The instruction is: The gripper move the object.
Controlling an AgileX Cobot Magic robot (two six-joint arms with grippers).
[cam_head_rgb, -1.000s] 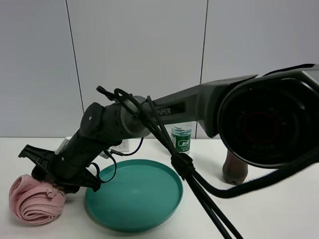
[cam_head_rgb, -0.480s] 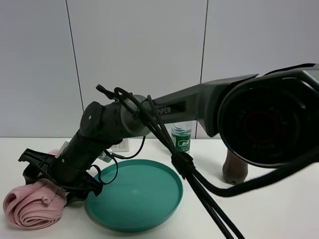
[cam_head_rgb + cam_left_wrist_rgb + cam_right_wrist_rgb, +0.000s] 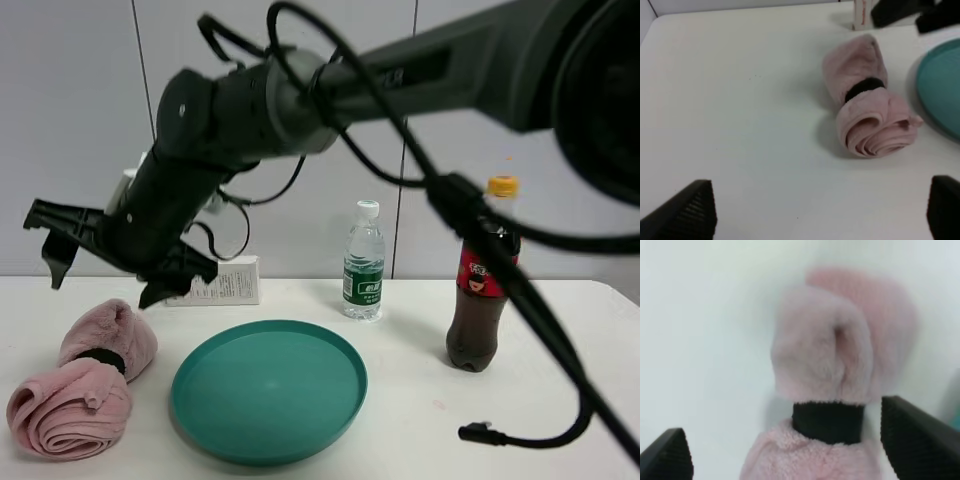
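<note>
The pink rolled fleece cloth with a black band lies on the white table at the front left, beside the teal plate. It also shows in the left wrist view and the right wrist view. My right gripper has reached across to the left and hangs open and empty above the cloth, clear of it. In the right wrist view the open right gripper straddles the cloth from above. My left gripper is open and empty over bare table, some way short of the cloth.
A water bottle and a white box stand at the back of the table. A cola bottle stands at the right. A black cable hangs from my right arm at the front right.
My right gripper has let go of the pink cloth and risen well above it. The cloth is still rolled up and now lies on the table.
</note>
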